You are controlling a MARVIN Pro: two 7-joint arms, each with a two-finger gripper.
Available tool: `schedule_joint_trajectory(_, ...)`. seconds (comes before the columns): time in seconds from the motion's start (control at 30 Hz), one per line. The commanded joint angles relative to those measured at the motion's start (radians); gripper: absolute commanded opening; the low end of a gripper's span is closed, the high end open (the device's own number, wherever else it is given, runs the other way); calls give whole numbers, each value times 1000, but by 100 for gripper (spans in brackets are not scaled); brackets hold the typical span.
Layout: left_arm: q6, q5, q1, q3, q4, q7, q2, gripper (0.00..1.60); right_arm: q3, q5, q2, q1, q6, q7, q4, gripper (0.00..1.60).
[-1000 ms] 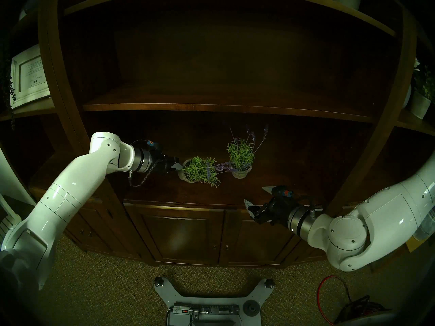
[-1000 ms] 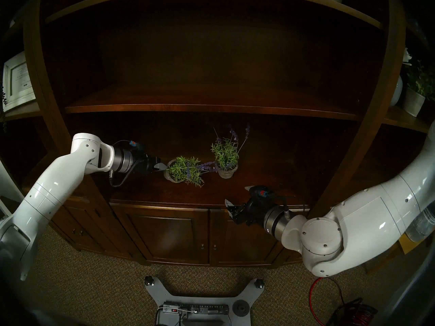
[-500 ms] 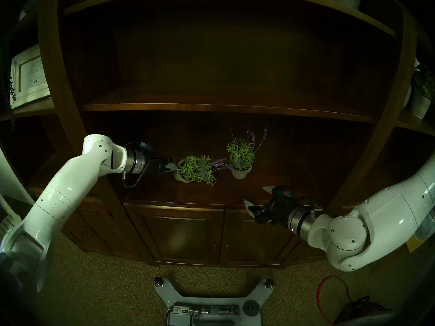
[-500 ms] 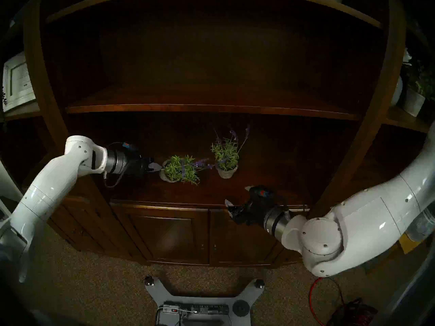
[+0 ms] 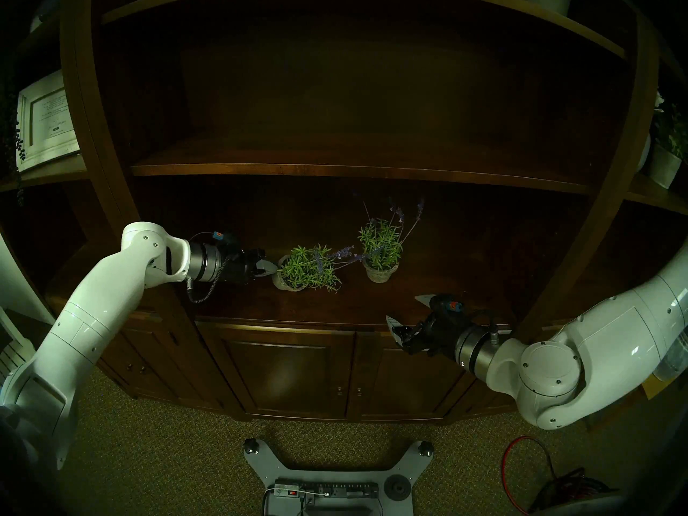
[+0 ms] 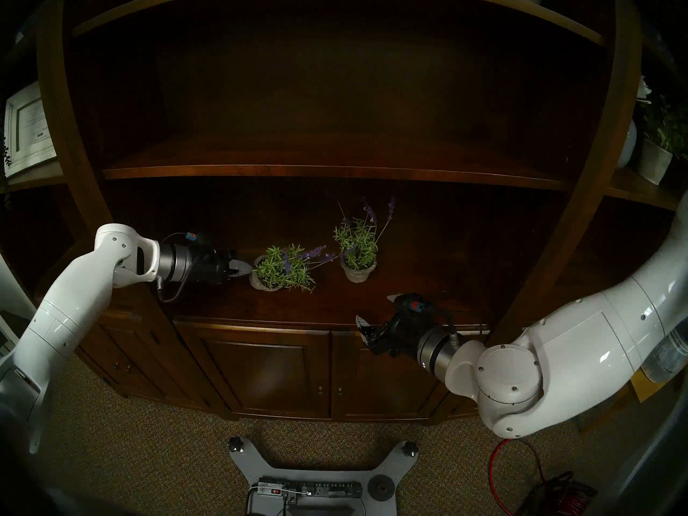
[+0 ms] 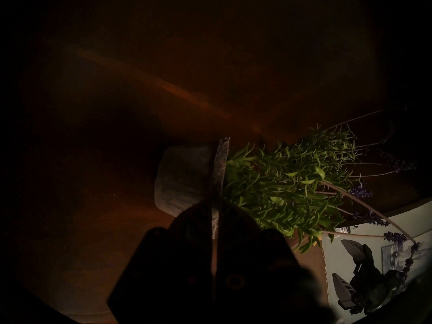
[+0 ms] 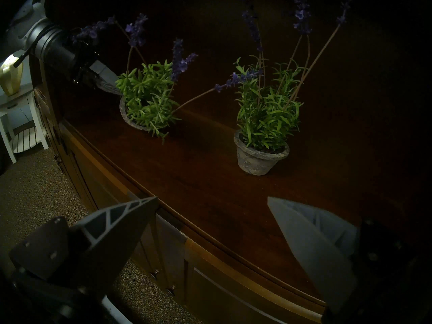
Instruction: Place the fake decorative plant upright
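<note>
The fake plant [image 5: 309, 267] has green leaves and purple flower stalks in a small grey pot [image 5: 284, 282]. It stands tilted on the dark wooden shelf [image 5: 335, 306], leaning right, its stalks reaching toward a second plant. My left gripper [image 5: 270, 270] is shut on the pot's left rim [image 7: 219, 167], also seen from the right wrist view at the plant [image 8: 145, 94]. My right gripper [image 5: 404, 308] hangs open and holds nothing at the shelf's front edge, right of and nearer than both pots.
A second, matching potted plant [image 5: 380, 243] stands upright just right of the held one. A shelf board [image 5: 335, 169] runs above. Cabinet doors [image 5: 290, 370] sit below. A framed picture [image 5: 44, 120] is far left and a white-potted plant [image 5: 666, 157] is far right.
My left arm has drawn back to the left, pulling the pot with it. The plant has tipped more upright, and its flower stalks have lifted away from the second plant. The right arm is still.
</note>
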Motion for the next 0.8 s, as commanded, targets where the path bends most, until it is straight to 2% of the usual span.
schedule_joint_trajectory(0.0,-14,-46,-13,-41,-13,-3,-9,0,15,-9,-2,14,-8,2,1,160)
schedule_joint_trajectory(0.77,-35,-113,40,-80,-20,46,-23,0,15,-10,-2,14,-8,2,1,160)
